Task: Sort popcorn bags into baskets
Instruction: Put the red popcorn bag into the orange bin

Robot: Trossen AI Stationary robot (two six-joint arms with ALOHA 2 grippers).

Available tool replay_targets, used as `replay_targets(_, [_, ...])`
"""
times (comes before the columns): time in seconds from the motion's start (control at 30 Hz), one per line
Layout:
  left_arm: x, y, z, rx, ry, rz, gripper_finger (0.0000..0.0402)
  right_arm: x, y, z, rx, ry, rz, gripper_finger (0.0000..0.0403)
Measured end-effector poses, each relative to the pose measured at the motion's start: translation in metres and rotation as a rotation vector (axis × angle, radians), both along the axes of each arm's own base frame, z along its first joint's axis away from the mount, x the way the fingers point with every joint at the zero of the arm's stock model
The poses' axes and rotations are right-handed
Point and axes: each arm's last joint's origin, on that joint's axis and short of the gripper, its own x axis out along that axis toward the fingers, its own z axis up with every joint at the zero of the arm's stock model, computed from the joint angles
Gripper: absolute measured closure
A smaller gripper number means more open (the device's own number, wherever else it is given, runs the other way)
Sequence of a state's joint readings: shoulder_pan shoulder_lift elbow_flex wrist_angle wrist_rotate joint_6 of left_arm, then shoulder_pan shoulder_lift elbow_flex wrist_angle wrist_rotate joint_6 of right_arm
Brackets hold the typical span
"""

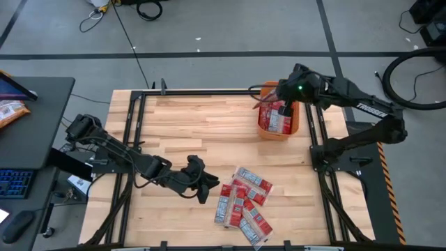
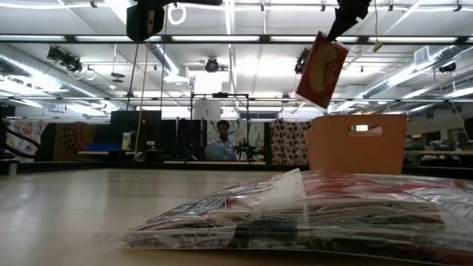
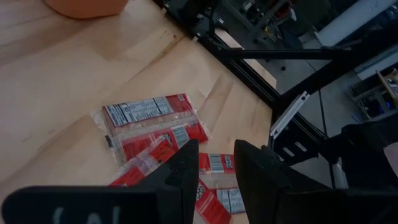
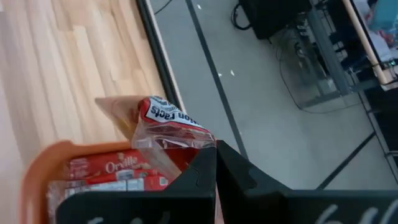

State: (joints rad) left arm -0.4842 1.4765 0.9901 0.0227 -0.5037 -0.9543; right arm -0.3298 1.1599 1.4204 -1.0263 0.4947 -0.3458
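My right gripper (image 1: pixel 284 106) is shut on one red popcorn bag (image 2: pixel 321 70) and holds it above the orange basket (image 1: pixel 295 124). The basket also shows in the low view (image 2: pixel 358 144), and several bags (image 4: pixel 112 168) lie inside it. A pile of several popcorn bags (image 1: pixel 242 203) lies flat on the table at the near middle. My left gripper (image 1: pixel 203 187) is open and empty, just to the pile's left and well above the table. Its wrist view looks down on the pile (image 3: pixel 149 124). My right gripper pinches the bag by its upper corner (image 2: pixel 340 46) between the two fingers (image 4: pixel 199 168), coming slanting from above. The bag hangs tilted below the fingers. It is lifted clear, over the basket's opening.
The table's left and far-left wood (image 1: pixel 181 125) is bare. Black frame rails (image 1: pixel 132 132) run along the table's sides. A desk with a keyboard (image 1: pixel 14 185) stands beyond the left edge. A person (image 2: pixel 219 140) sits far behind the table.
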Motion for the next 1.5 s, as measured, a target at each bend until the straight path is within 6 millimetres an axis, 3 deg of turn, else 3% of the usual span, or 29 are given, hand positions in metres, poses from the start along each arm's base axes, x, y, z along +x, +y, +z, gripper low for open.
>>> replay_targets(0.57, [0.002, 0.003, 0.000, -0.002, -0.002, 0.012, 0.0295, -0.027, -0.062, -0.017, 0.123, 0.132, -0.208, 0.0398])
replay_targets(0.9, [0.002, 0.003, 0.000, -0.002, -0.002, 0.012, 0.0295, -0.033, -0.100, -0.034, 0.194, 0.181, -0.328, 0.0398])
replay_targets(1.2, [0.002, 0.003, 0.000, -0.002, -0.002, 0.012, 0.0295, -0.027, -0.100, -0.058, 0.492, 0.249, -0.229, 0.0396])
replay_targets(1.5, [0.002, 0.003, 0.000, -0.002, -0.002, 0.011, 0.0294, -0.023, -0.101, -0.071, 0.644, 0.301, -0.194, 0.0395])
